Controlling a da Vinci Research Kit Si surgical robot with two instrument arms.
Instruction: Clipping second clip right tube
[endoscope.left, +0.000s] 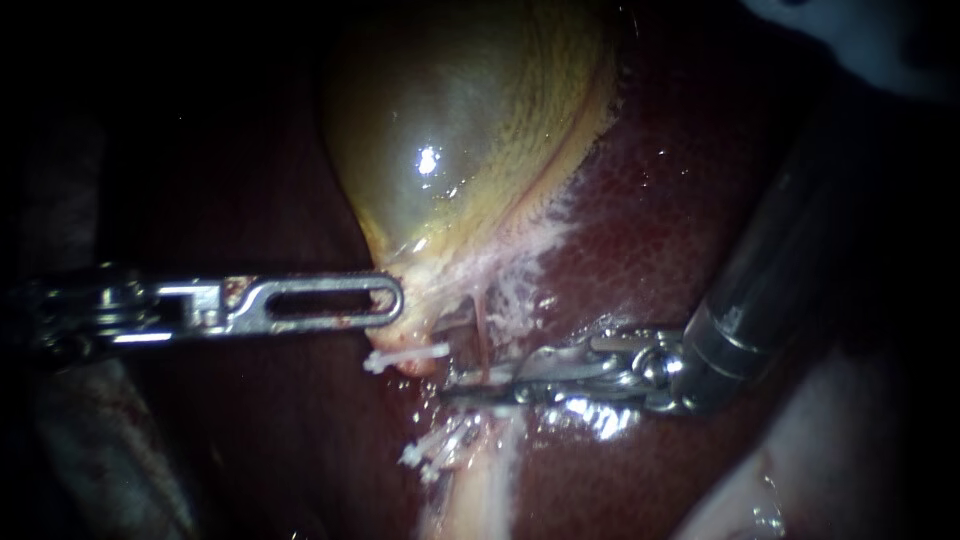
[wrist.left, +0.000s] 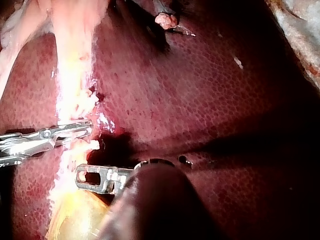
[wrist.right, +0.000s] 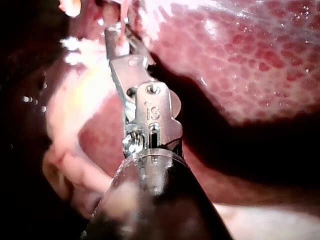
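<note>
Dark liver lies behind. Your left instrument's pincer grips the gallbladder neck. Your right instrument's pincer is closed narrowly on the right tube just below. Clip release judged outstanding.

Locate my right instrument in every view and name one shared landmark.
Endoscope view: right instrument comes from the right, tip at the pale tissue strip below the gallbladder.
Left wrist view: right instrument beside the left instrument, tip at that strip.
Right wrist view: its own instrument, reaching that strip.
Landmark: the pale tissue strip.
</note>
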